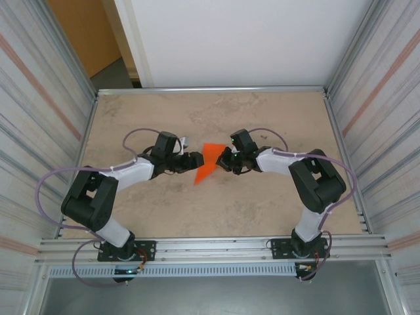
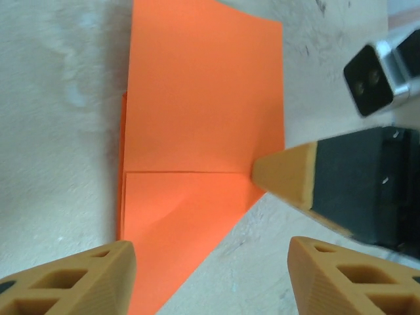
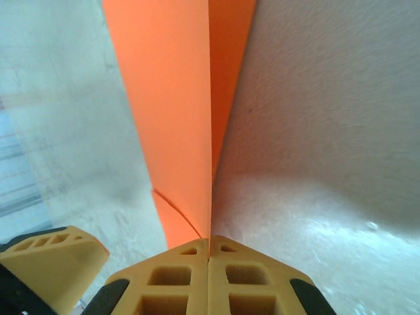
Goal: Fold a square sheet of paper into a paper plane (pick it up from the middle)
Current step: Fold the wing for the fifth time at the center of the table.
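Okay, the orange sheet (image 1: 207, 164) sits mid-table between the two grippers. It's partly folded: the left wrist cam shows stacked layers along one edge and a crease line across it, and it tapers to a point at the near-left. Its right side looks tilted up off the table (image 1: 262, 118); can't tell how much of it lies flat.

Right gripper (image 3: 209, 244) is clamped on the sheet's edge, pads pressed together with the paper pinched in the seam. Left gripper (image 2: 210, 252) has its jaws wide apart with the sheet running beneath the gap, and I can't confirm any contact.

My read: mid-fold, roughly the middle of the task, not a dart yet. Looks like a re-grip point, with right anchoring and left free for the next flap.

Next move calls for left to close on the free edge opposite the pinch and fold it over along the existing crease. Risk: thin paper on a single pinch could pivot or buckle.
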